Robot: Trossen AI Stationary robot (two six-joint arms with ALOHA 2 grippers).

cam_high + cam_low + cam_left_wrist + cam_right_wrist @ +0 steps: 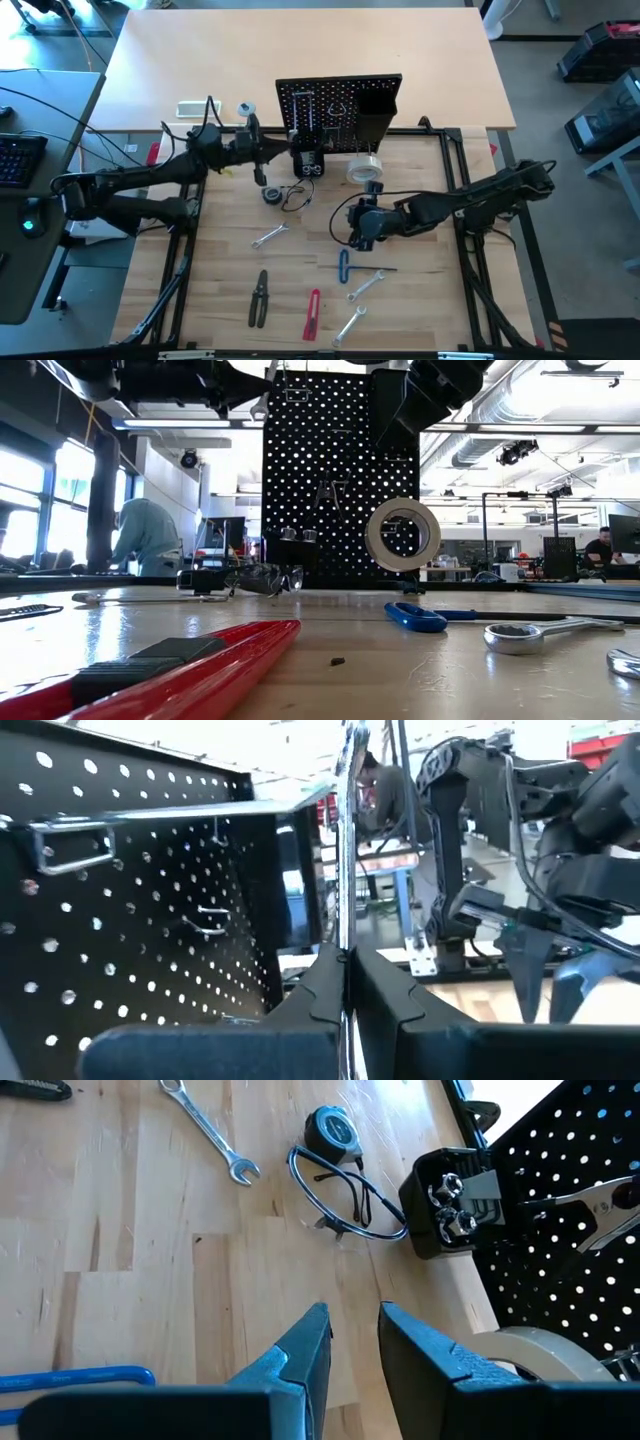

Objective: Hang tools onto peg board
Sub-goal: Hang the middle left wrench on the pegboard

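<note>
Pegboard (338,108) stands upright at twelve o'clock on the worktop (220,280), tape roll (366,168) hanging on it. Left hand (262,152), clamped shut on a silver wrench (348,830), hovers at the board's nine o'clock. Right hand (352,228), fingers slightly parted and empty, hangs at centre. Blue-handled tool (345,268), red cutter (313,314), pliers (260,297) and more wrenches (366,286) lie toward six o'clock.

From table height, the long red-handled cutter (170,665) runs off the bottom-left corner, its tip out of sight. A silver wrench (625,662) at the right edge shows only its end. The pale tape roll (545,1355) is cut by the right wrist picture's lower edge. Small items on the black perforated peg board (340,105) are too tiny from above to identify.
</note>
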